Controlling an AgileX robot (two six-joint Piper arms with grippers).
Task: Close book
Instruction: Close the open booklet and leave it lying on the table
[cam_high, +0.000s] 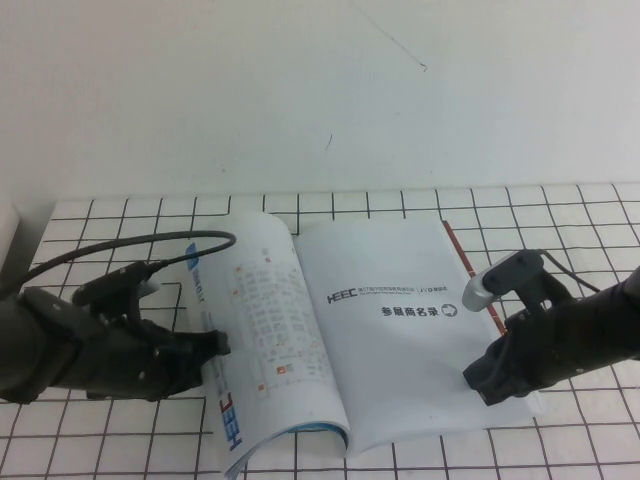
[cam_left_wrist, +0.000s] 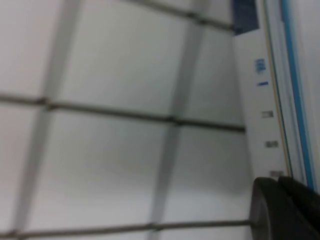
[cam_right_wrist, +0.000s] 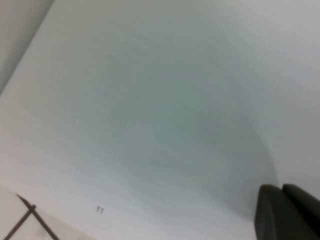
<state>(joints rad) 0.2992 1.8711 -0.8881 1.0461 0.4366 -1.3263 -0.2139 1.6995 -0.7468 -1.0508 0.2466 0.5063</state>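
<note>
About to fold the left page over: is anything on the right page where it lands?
Yes. The right gripper sits on the right page by its outer near corner, in the way. The left gripper is at the left page's outer edge, with nothing visible between.

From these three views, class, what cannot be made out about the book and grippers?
High view: left gripper by the raised left page, contact hidden under its arm.
High view: right gripper over the right page, tip hidden likewise.
High view: page print too small to read.
Left wrist view: book edge blurred, cut off.
</note>
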